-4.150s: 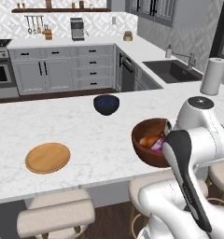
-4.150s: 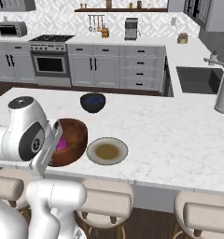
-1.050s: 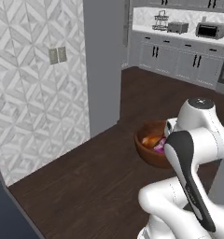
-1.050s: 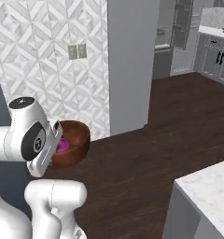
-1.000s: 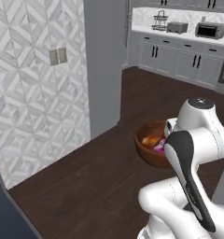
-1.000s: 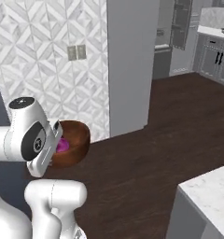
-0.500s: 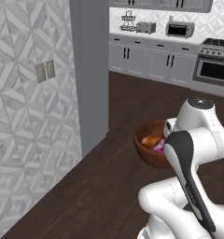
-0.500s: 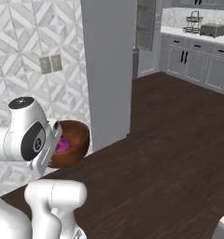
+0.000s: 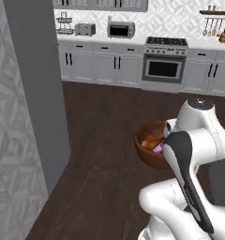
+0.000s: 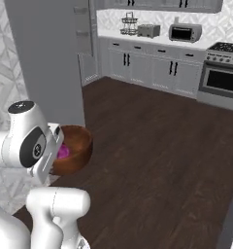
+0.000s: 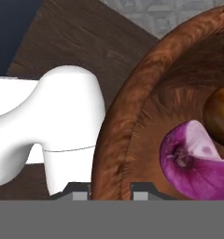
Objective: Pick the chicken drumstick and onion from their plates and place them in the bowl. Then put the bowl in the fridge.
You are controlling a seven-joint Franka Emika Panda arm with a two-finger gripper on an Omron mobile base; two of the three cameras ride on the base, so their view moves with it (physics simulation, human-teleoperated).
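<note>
Claw (image 11: 111, 189) is pinched narrow on the near rim of the bowl (image 11: 132, 116); in the hand view the two tips sit either side of the wall, so I'm carrying the whole thing by one edge.

Bowl is held off the floor in front of my wrist, roughly level in the left base view (image 9: 149, 143). Onion (image 11: 198, 163) lies inside near the gripped side; the chicken drumstick (image 11: 220, 114) sits just past it, touching or nearly so. Both loaded, so what's left, as I judge it, is the fridge leg.

Beyond the bowl: dark wood floor (image 9: 105, 140), then a tall dark grey panel on the left (image 9: 37, 84), which I take for the fridge side. Can't see a door or its interior from here. Far wall has cabinets, the oven (image 9: 163, 69) and microwave (image 9: 120, 30).

Risks:
- Single-edge grip, load off-centre: a sharp base turn or stop could pivot the bowl in the claw and tip the contents out.
- Round onion can roll if the bowl tilts.
- Bowl sticks out ahead of me; swinging close to that grey panel could clip it and knock the grip loose.
</note>
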